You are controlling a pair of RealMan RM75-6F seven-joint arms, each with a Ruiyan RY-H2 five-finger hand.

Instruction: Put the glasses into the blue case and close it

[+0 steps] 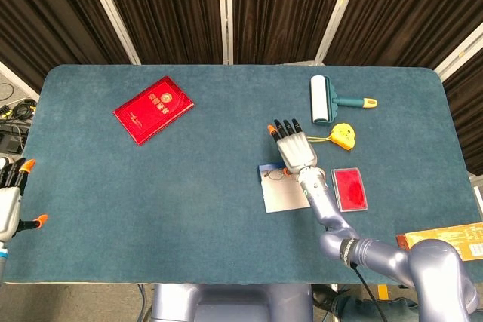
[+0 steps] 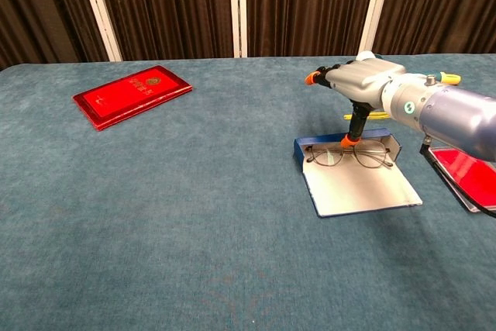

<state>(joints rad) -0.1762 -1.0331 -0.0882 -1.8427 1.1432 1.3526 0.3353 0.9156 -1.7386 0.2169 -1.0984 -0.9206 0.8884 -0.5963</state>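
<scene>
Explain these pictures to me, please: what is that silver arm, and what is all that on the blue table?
It is a two-armed robot steered by a person. One picture looks down from its head, the other forward from its chest. Its right hand hovers over the glasses, which lie in an open blue case; fingers spread, thumb pointing down near them, holding nothing. The left hand waits at the table's edge. Also lying there: a red booklet, a lint roller, a yellow tape measure and a small red box.
</scene>
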